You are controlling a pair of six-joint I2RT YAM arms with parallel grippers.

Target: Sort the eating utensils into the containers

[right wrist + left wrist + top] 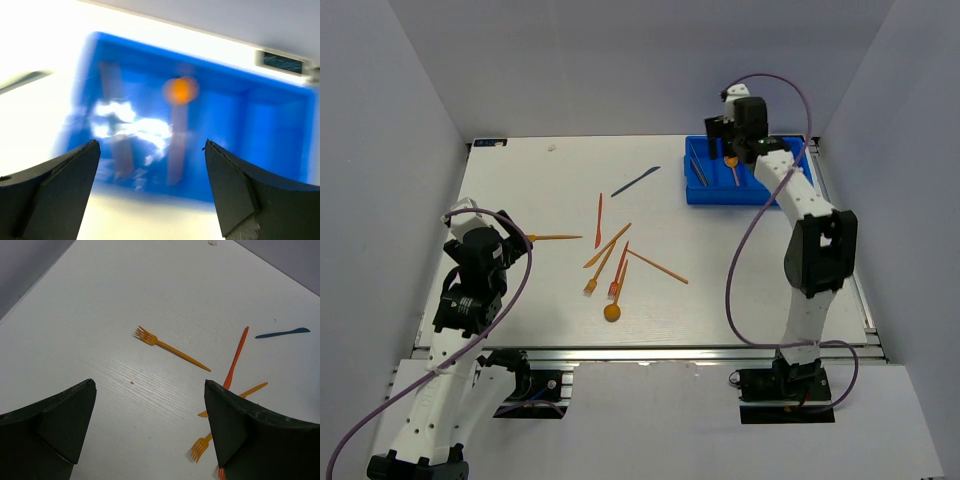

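Utensils (608,246) lie loose mid-surface, well apart from your right jaws, wide and empty over the tray (272,125). Your left jaws, also wide and empty, are nearer; the orange fork (172,351) lies just ahead, slanted.

1 bright blue divided plastic tray (720,197), 3 thin orange plastic forks (170,348), 2 round-bowled orange spoons (612,312), 1 dark blue knife (636,181), 3 more slim orange sticks (598,220), dark utensils (698,170) in tray: count unclear

Motion blur smears the right wrist view: the bright blue divided plastic tray (270,125) has soft walls, and the greyish utensil (114,110) beside the orange round-bowled plastic spoon (179,97) cannot be identified. In the left wrist view, the handle of a small orange plastic fork (200,446) vanishes behind a dark finger (250,435) of the left gripper (150,390).
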